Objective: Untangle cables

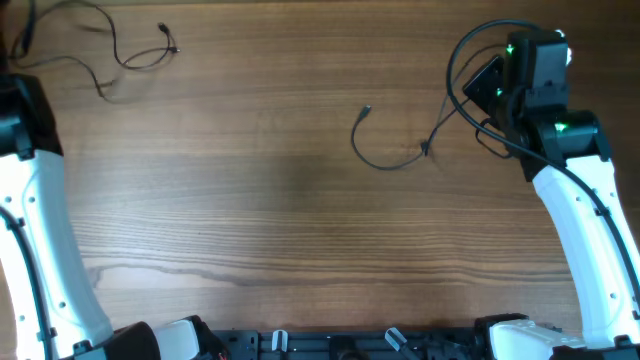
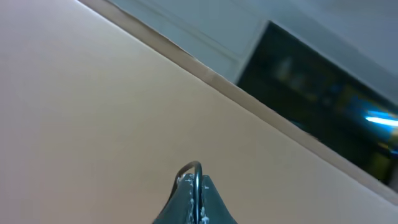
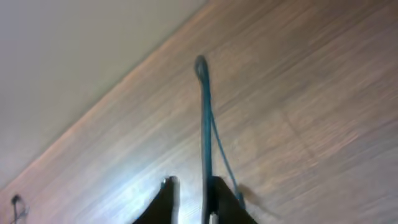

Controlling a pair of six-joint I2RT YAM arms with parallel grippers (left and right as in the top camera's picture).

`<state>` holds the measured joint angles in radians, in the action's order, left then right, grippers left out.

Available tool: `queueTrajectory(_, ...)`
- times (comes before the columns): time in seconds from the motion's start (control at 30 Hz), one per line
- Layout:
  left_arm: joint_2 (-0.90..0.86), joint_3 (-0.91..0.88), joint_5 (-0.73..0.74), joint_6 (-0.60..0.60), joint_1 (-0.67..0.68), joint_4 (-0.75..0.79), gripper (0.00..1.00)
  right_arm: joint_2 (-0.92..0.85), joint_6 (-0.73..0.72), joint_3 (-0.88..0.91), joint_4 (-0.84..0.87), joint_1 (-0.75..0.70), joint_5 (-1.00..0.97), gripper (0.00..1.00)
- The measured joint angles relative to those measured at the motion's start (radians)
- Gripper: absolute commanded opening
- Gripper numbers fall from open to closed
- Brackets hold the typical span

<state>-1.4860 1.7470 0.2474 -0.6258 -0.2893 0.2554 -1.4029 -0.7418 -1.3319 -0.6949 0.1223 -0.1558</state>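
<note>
One thin black cable (image 1: pixel 385 163) lies in a curve at mid-table, its plug (image 1: pixel 367 110) at the far end. Its other end rises toward my right gripper (image 1: pixel 480 88). In the right wrist view the cable (image 3: pixel 204 112) runs between the parted fingers of the right gripper (image 3: pixel 191 182), against the right finger. More thin cables (image 1: pixel 128 60) lie in loose loops at the far left corner. My left gripper (image 2: pixel 195 183) is shut on a thin loop of cable (image 2: pixel 194 168), held above the table.
The right arm's thick black cable (image 1: pixel 455 60) loops beside its wrist. The left arm (image 1: pixel 35 200) runs along the left edge. A pale partition's top edge (image 2: pixel 211 74) and a dark opening (image 2: pixel 311 87) lie beyond.
</note>
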Motion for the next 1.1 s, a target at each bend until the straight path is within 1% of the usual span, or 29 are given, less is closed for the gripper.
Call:
queueTrajectory(0.03, 0.002, 0.000, 0.010, -0.010, 0.018, -0.001, 0.04, -0.001, 0.010, 0.000, -0.005, 0.000, 0.006, 1.00)
queueTrajectory(0.1, 0.016, 0.000, 0.024, -0.025, 0.056, -0.008, 0.04, -0.005, 0.014, 0.000, -0.008, 0.000, 0.023, 1.00)
queueTrajectory(0.17, 0.050, 0.000, 0.036, -0.033, 0.092, -0.046, 0.04, -0.024, 0.021, 0.000, -0.011, 0.000, 0.027, 1.00)
queueTrajectory(0.23, 0.087, 0.004, 0.043, -0.039, 0.114, -0.162, 0.04, -0.045, 0.022, 0.000, -0.013, 0.000, 0.030, 1.00)
queueTrajectory(0.3, 0.104, 0.006, 0.066, -0.040, 0.135, -0.242, 0.04, -0.060, 0.022, 0.000, -0.014, 0.000, 0.033, 1.00)
queueTrajectory(0.37, 0.106, 0.008, 0.100, -0.043, 0.158, -0.384, 0.04, -0.066, 0.022, 0.000, -0.015, 0.000, 0.033, 1.00)
queueTrajectory(0.43, 0.104, 0.007, 0.117, -0.043, 0.169, -0.472, 0.04, -0.069, 0.022, 0.000, -0.014, 0.000, 0.033, 1.00)
queueTrajectory(0.47, 0.103, 0.008, 0.119, -0.045, 0.180, -0.547, 0.04, -0.069, 0.022, 0.000, -0.014, 0.000, 0.034, 1.00)
queueTrajectory(0.5, 0.103, 0.007, 0.125, -0.046, 0.193, -0.660, 0.04, -0.069, 0.022, 0.000, -0.012, 0.000, 0.034, 1.00)
queueTrajectory(0.6, 0.101, 0.006, 0.116, -0.045, 0.209, -0.847, 0.04, -0.069, 0.022, 0.000, -0.011, 0.000, 0.036, 1.00)
queueTrajectory(0.63, 0.101, 0.006, 0.089, -0.045, 0.210, -0.907, 0.04, -0.069, 0.022, 0.000, -0.011, 0.000, 0.037, 1.00)
queueTrajectory(0.7, 0.100, 0.006, -0.047, -0.042, 0.211, -1.028, 0.04, -0.069, 0.022, 0.000, -0.012, 0.000, 0.037, 1.00)
queueTrajectory(0.73, 0.100, 0.006, -0.149, -0.042, 0.211, -1.076, 0.04, -0.069, 0.022, 0.000, -0.012, 0.000, 0.037, 1.00)
queueTrajectory(0.8, 0.095, 0.006, -0.424, -0.042, 0.211, -1.163, 0.04, -0.069, 0.022, 0.000, -0.014, 0.000, 0.037, 1.00)
queueTrajectory(0.83, 0.089, 0.006, -0.537, -0.042, 0.204, -1.175, 0.04, -0.069, 0.022, 0.000, -0.014, 0.000, 0.037, 1.00)
queueTrajectory(0.87, 0.077, 0.006, -0.655, -0.042, 0.192, -1.171, 0.04, -0.069, 0.022, 0.000, -0.014, 0.000, 0.037, 1.00)
queueTrajectory(0.9, 0.049, 0.006, -0.780, -0.039, 0.153, -1.133, 0.04, -0.069, 0.022, 0.000, -0.014, 0.000, 0.037, 1.00)
queueTrajectory(0.93, 0.026, 0.006, -0.830, -0.026, 0.119, -1.104, 0.04, -0.069, 0.022, 0.000, -0.011, 0.000, 0.037, 1.00)
queueTrajectory(1.0, -0.034, 0.006, -0.864, 0.014, 0.044, -0.996, 0.04, -0.069, 0.023, 0.000, -0.013, 0.000, 0.037, 1.00)
queueTrajectory(1.1, -0.154, 0.006, -0.863, 0.086, -0.077, -0.851, 0.04, -0.069, 0.026, 0.000, -0.016, 0.000, 0.043, 1.00)
